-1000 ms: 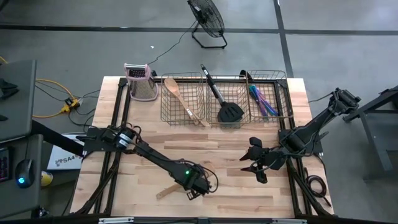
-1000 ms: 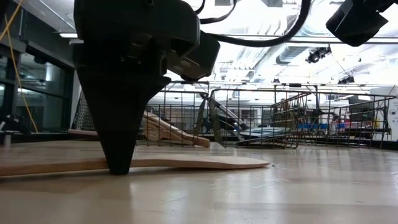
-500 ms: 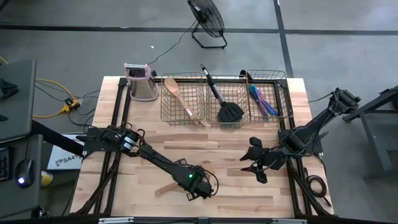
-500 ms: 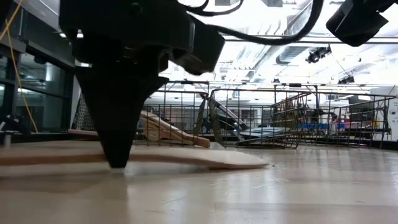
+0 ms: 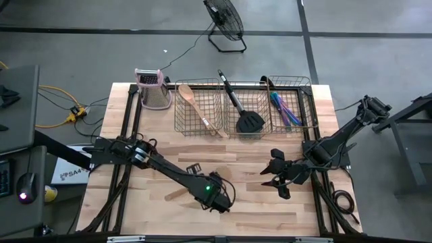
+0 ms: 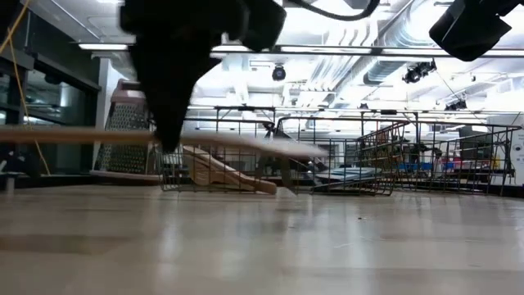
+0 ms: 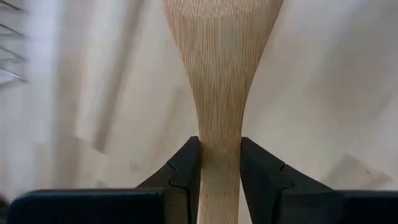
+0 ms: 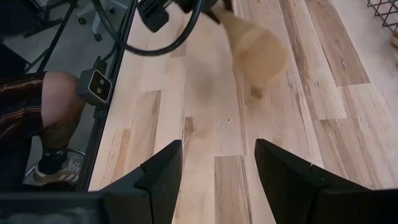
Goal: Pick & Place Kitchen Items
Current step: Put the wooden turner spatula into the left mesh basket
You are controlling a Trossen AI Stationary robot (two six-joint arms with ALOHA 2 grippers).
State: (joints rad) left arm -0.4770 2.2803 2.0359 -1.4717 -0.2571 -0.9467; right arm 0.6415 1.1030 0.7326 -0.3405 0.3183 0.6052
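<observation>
Wooden spatula (image 7: 221, 74) hung clear of the table (image 5: 256, 209), pinched at its narrow neck by the left gripper (image 5: 217, 198) — handle running back between the fingers, blade pointing ahead. Its long axis lay roughly level, slanting across the near centre of the table. The wire baskets (image 5: 199, 108) stood well apart, toward the far edge. The right gripper (image 5: 278, 177) waited open, empty — off to the right.
</observation>
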